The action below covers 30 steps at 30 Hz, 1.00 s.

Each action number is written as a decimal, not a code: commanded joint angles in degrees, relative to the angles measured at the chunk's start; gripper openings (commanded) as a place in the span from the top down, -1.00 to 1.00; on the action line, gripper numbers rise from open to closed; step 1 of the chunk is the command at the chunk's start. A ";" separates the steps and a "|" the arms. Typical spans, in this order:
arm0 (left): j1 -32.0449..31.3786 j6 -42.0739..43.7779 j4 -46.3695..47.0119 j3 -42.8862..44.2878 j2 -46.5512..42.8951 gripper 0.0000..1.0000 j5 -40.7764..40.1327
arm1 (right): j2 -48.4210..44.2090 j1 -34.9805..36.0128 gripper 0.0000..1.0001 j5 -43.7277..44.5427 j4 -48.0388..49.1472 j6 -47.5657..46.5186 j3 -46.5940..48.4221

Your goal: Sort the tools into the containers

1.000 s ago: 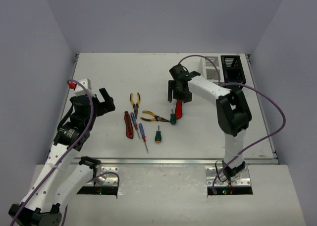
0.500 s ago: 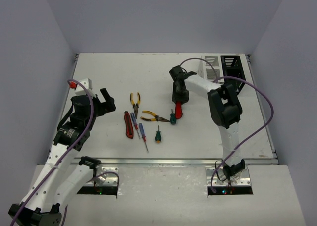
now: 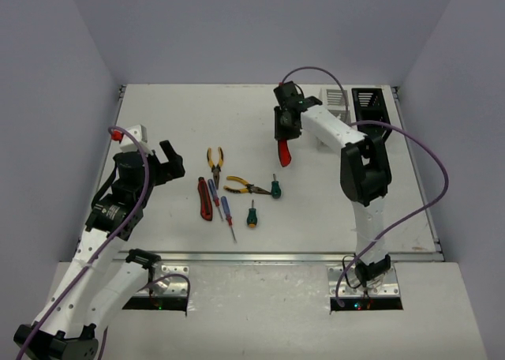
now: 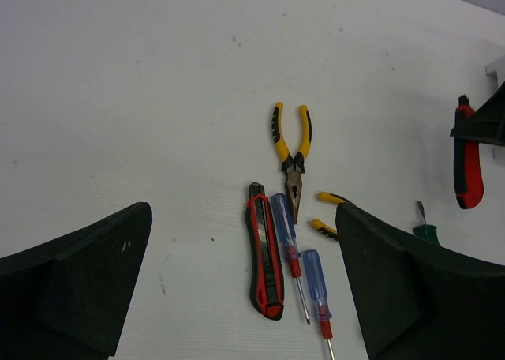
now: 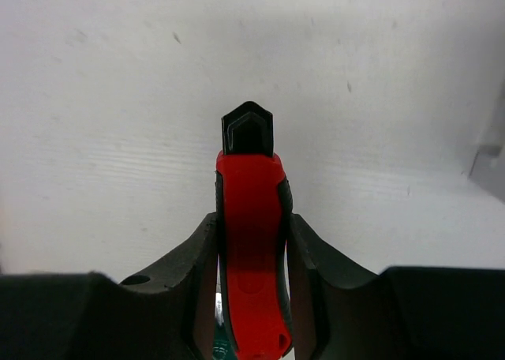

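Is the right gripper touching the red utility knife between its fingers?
Touching. The right wrist view shows the right gripper clamped on the red utility knife. Both fingers press against the knife's sides, with no gap on either side.

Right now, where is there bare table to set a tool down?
The far-left table, between the back edge and the pliers, is bare. So is the near-right stretch between the green screwdriver and the right arm. Crowded: the centre tool cluster, and the far right, where the right gripper holds a knife near the white bin.
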 commanded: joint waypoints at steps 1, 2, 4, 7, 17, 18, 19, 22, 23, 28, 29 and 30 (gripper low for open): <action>-0.68 0.57 2.39 -0.15 -0.96 -1.00 -0.05 | -10.88 -1.34 1.00 0.00 9.56 -9.47 3.39; -0.68 0.57 2.53 -0.15 -0.65 -1.00 -0.05 | -12.75 -1.93 1.00 -0.29 11.66 -11.18 2.41; -0.68 0.65 2.55 -0.07 -0.24 -1.00 0.15 | -15.22 -3.91 1.00 -0.20 20.11 -13.52 0.27; -0.68 0.61 2.47 -0.15 -0.25 -1.00 0.38 | -18.31 -7.38 1.00 0.68 29.76 -16.81 -3.95; -1.03 0.92 3.10 -0.50 -0.75 -1.00 2.04 | -10.28 -14.34 1.00 8.95 57.77 -26.53 -0.32; -1.03 0.92 3.15 -0.50 -0.90 -1.00 1.98 | -8.74 -15.73 1.00 9.10 59.32 -24.62 0.56; -1.03 0.92 3.17 -0.54 -1.02 -1.00 1.93 | -8.02 -16.79 1.00 9.22 61.05 -23.03 0.20; -1.14 0.94 3.19 -0.59 -0.98 -1.00 2.19 | -7.50 -18.95 1.00 9.15 70.32 -20.76 -5.06; -1.18 0.98 3.23 -0.59 -0.86 -1.00 2.41 | -7.28 -19.07 1.00 9.00 74.02 -21.46 -6.89; -1.60 1.09 3.35 -0.59 -0.64 -1.00 2.85 | -5.01 -19.50 1.00 11.86 83.89 -23.70 -10.68; -1.69 1.09 3.33 -0.61 -0.69 -1.00 2.83 | -4.91 -19.60 1.00 11.52 84.89 -24.13 -11.42; -1.84 1.09 3.26 -0.68 -0.69 -1.00 2.75 | -4.93 -19.61 1.00 11.13 85.09 -24.22 -12.05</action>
